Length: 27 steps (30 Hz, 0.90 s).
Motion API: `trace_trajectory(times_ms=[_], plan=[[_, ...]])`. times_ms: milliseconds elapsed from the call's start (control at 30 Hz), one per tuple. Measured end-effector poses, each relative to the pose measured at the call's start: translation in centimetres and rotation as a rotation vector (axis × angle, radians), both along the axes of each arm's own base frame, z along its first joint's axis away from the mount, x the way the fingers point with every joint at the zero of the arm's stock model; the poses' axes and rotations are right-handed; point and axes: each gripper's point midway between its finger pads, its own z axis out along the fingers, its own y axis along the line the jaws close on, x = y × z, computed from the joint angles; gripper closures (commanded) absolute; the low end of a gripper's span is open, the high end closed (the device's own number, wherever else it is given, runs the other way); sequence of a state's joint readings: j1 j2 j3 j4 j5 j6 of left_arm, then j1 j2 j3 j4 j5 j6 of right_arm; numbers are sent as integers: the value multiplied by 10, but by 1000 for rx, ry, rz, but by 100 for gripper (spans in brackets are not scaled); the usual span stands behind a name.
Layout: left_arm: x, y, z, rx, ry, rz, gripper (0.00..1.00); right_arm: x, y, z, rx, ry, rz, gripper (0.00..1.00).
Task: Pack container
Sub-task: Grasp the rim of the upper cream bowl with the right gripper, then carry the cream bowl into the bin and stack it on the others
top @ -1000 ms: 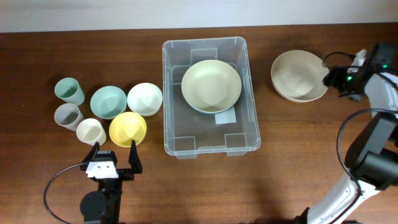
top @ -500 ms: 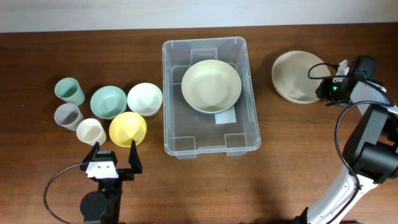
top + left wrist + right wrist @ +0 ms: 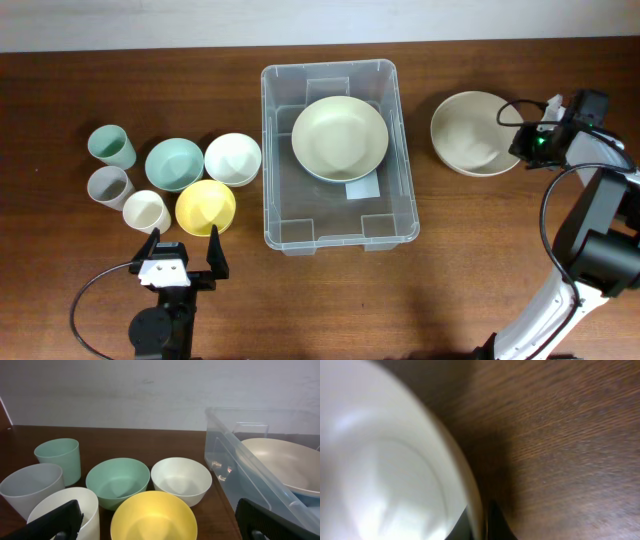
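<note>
My right claw (image 3: 524, 143) is clamped on the rim of the round cream plastic bowl (image 3: 472, 135); that edge pinch may slip when lifting toward the clear rectangular plastic container (image 3: 268, 160).

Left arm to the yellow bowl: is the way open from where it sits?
Probably yes. The left gripper is open, just short of the yellow bowl, with nothing between; the white cup stands close beside it.

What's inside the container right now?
One pale green bowl, upright in the far half of the container. The near half holds nothing. A white label on the base shows at the bowl's near edge; whatever lies under the bowl is hidden.
</note>
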<state>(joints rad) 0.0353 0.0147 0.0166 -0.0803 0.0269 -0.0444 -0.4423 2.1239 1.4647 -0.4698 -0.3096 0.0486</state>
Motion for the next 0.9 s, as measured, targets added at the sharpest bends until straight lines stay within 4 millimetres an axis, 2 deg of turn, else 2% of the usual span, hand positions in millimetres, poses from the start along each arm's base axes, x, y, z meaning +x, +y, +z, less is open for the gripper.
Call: trace_trajectory(times_ms=[67,167,267,333,467,567,667,733,900], plan=[[0,0,0,0,0,0,0,-1,-1,13,-7,-21,1,96],[0,0,0,0,0,0,0,1,-2,52,-35,-92,1,96],[0,0,0,0,0,0,0,3,3,105,-54,-201,20,96],[0,0,0,0,0,0,0,3,13,147,-49,-299,53,96],[0,0,0,0,0,0,0,-2,37,205,-19,-437,129,96],[0,0,0,0,0,0,0,-6,57,227,-3,-482,180,96],[0,0,0,0,0,0,0,-4,92,238,7,-503,255,96],[0,0,0,0,0,0,0,0,125,240,9,-505,319,96],[0,0,0,0,0,0,0,1,213,230,-43,-461,458,96]])
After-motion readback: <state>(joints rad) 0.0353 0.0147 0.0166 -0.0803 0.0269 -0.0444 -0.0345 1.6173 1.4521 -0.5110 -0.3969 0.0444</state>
